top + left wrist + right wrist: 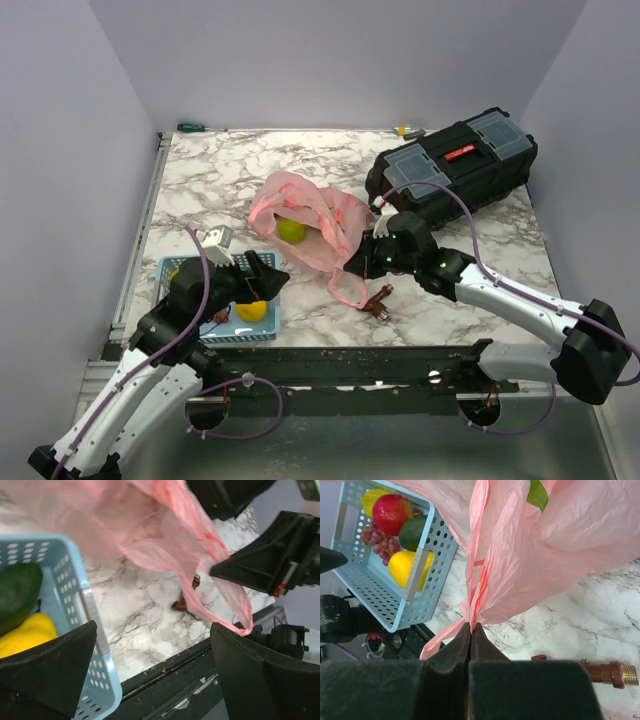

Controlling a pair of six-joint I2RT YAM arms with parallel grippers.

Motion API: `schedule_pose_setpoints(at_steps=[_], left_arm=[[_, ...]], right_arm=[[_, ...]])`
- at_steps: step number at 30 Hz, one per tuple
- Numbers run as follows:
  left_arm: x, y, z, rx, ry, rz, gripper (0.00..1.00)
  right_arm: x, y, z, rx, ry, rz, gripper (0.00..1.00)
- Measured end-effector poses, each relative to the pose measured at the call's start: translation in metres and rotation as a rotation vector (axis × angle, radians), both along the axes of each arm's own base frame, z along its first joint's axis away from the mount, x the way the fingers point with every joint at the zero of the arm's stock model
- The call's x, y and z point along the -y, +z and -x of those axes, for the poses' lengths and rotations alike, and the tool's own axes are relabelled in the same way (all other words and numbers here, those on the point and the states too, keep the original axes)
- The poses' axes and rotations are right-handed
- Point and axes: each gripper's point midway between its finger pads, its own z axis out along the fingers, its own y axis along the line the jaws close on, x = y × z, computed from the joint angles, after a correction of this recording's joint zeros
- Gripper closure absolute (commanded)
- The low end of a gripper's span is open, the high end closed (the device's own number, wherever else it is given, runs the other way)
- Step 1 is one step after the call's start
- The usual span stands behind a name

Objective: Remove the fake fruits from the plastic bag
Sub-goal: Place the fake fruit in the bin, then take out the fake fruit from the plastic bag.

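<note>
The pink plastic bag (305, 225) lies crumpled mid-table with a green fruit (291, 230) showing inside it. My right gripper (372, 250) is at the bag's right edge, shut on a bunched fold of the bag (485, 555), with the pinch at the gripper (471, 626). The green fruit (537, 495) shows through the film above. My left gripper (258, 278) hovers open over the right end of the blue basket (170, 265), with nothing between its fingers (50, 675). In the basket (380, 600) lie a red apple (392, 512) and a yellow fruit (405, 567).
The basket also holds a dark avocado (412, 532) and purple grapes (375, 540). A brass fitting (378, 306) lies near the front edge below the bag's handle. A black toolbox (450, 165) stands at the back right. A green screwdriver (200, 127) lies by the back wall.
</note>
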Motion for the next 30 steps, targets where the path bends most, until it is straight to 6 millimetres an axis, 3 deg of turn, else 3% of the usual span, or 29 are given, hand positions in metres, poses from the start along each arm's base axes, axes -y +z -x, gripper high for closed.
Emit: schedule_pose_setpoints(at_steps=[6, 7, 12, 16, 22, 30], left_arm=[[0.043, 0.033, -0.010, 0.068, -0.220, -0.042, 0.09], [0.059, 0.038, -0.008, 0.082, -0.278, -0.057, 0.09], [0.102, 0.039, 0.006, 0.140, -0.436, -0.133, 0.10], [0.120, 0.041, -0.010, 0.206, -0.439, -0.199, 0.10], [0.128, 0.016, -0.042, 0.274, -0.352, -0.339, 0.10], [0.106, -0.037, -0.087, 0.205, -0.120, -0.528, 0.21]], right_arm=[[-0.001, 0.002, 0.000, 0.005, 0.003, -0.002, 0.99], [-0.001, 0.002, 0.000, 0.005, 0.003, -0.002, 0.99], [0.001, 0.003, 0.000, 0.012, 0.002, -0.001, 0.99], [0.010, 0.006, -0.003, 0.043, -0.028, 0.029, 0.99], [0.021, 0.010, -0.007, 0.080, -0.056, 0.063, 0.99], [0.025, 0.013, -0.012, 0.102, -0.078, 0.081, 0.99]])
